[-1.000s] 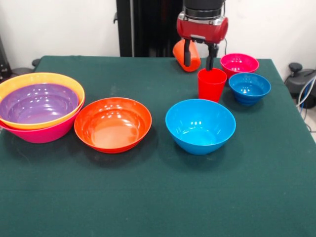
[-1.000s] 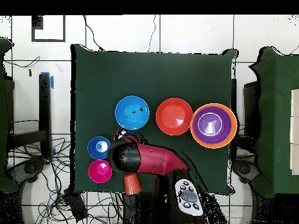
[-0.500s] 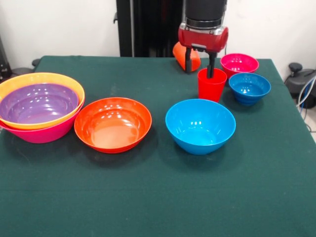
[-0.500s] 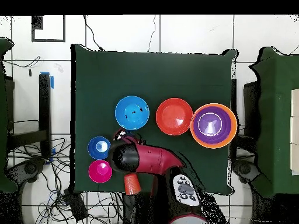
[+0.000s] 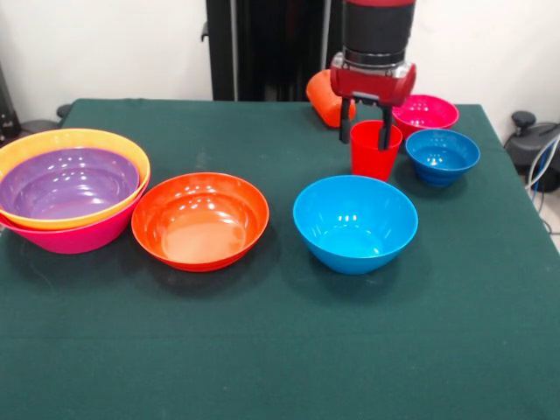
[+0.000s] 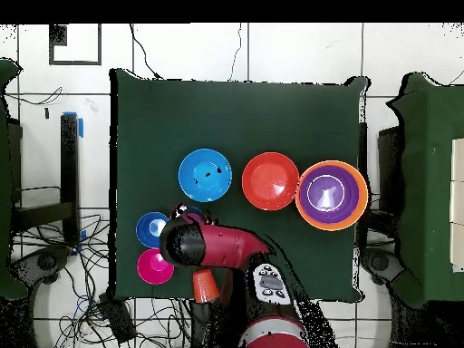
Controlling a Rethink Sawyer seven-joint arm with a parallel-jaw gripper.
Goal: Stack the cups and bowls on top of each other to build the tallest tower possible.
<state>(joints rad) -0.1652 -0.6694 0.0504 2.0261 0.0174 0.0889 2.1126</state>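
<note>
Gripper (image 5: 368, 122) sits right at the rim of the small red tapered plastic cup (image 5: 374, 154), jaws apart: one finger looks dipped inside the mouth, the other hangs outside the wall on the side toward the tipped-over orange plastic cup (image 5: 327, 96). So it straddles the cup wall and isn't pinched yet; nothing is held. The red cup stands upright on the green cloth table (image 5: 280, 350), directly under the gripper.

Step in hand, as I read it: grasping the red cup, pre-close. The next move calls for closing on the wall, lifting straight up so the cup doesn't tip, then carrying it to a bowl.

Around the gripper:
- The small glossy blue bowl (image 5: 442, 155) is just beside the red cup, on the side away from the orange cup.
- The small magenta bowl (image 5: 424, 112) is just behind that one.
- The medium blue plastic bowl (image 5: 354, 222) is in front of the red cup, near but apart.
- The shallow red-orange bowl (image 5: 199, 219) is farther off.
- The nested pile is farthest: purple bowl (image 5: 67, 182) inside big yellow-orange bowl (image 5: 79, 140) inside big pink bowl (image 5: 83, 234).

In the overhead view the arm hides the red cup. The tower is barely started, with both cups and four bowls still loose.
</note>
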